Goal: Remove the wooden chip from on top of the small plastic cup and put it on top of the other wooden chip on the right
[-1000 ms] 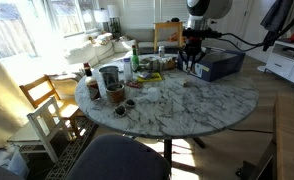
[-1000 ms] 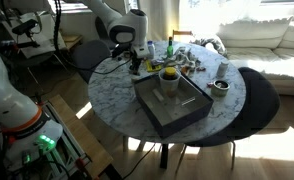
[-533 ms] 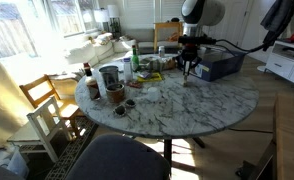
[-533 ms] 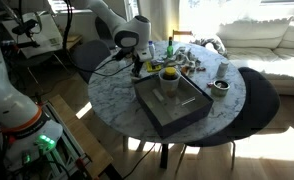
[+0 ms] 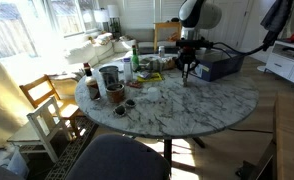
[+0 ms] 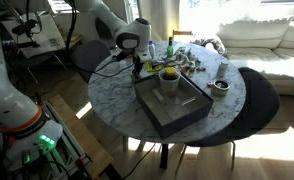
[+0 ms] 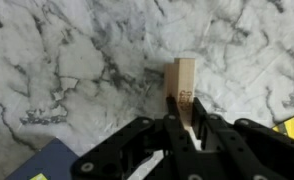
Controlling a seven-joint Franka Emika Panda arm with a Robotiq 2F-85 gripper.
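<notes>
My gripper (image 7: pixel 183 118) is shut on a pale tan wooden chip (image 7: pixel 182 78), which stands upright between the jaws over the marble table (image 7: pixel 67 70). In both exterior views the gripper (image 5: pixel 187 71) (image 6: pixel 137 67) hangs low over the tabletop beside the dark box (image 5: pixel 218 66). The other wooden chip shows just behind the held one. Several cups and jars (image 5: pixel 113 85) stand in a cluster far from the gripper; I cannot tell which is the small plastic cup.
A dark tray with a yellow-topped cup (image 6: pixel 170 82) stands on the table near the gripper. Bottles and clutter (image 5: pixel 147 64) crowd the table's far side. A dark round bowl (image 6: pixel 219 88) sits near the edge. Chairs (image 5: pixel 49 105) stand around the table.
The gripper, still holding the chip, has come down and slightly sideways to just over the marble top. It has barely moved in the last half second.
</notes>
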